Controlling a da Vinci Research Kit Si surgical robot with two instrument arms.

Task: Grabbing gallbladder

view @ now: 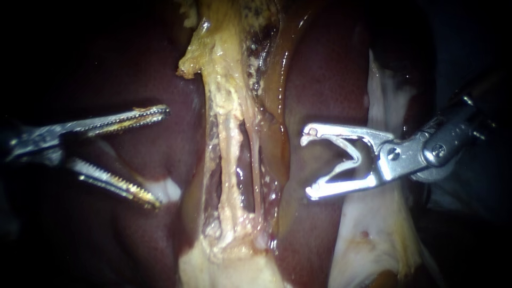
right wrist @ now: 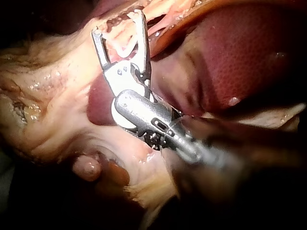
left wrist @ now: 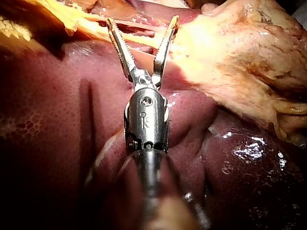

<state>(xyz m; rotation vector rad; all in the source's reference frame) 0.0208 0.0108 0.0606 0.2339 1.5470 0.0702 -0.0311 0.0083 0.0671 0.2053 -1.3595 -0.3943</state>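
Observation:
Pale yellow tissue runs down the middle of the endoscope view, with two thin tubes (view: pixel 234 144) stretched along it. It widens at the bottom into the gallbladder (view: pixel 224 266), also seen as a large yellowish mass (left wrist: pixel 240 52) ahead of and beside the left jaws. My left instrument (view: pixel 160 157) has serrated jaws wide open over the liver, left of the strands and holding nothing. In its wrist view the left instrument (left wrist: pixel 142 21) reaches the strands' edge. My right instrument (view: pixel 309 162) is open too, tips facing the strands from the right. Its wrist view shows a pale V-shaped clip between the right instrument's jaws.
Dark red liver (view: pixel 320 69) lies on both sides of the yellow tissue and under both instruments (left wrist: pixel 57 120). A pale whitish membrane (view: pixel 384 240) hangs behind and below the right instrument. A small white patch (view: pixel 168 189) sits by the left lower jaw tip.

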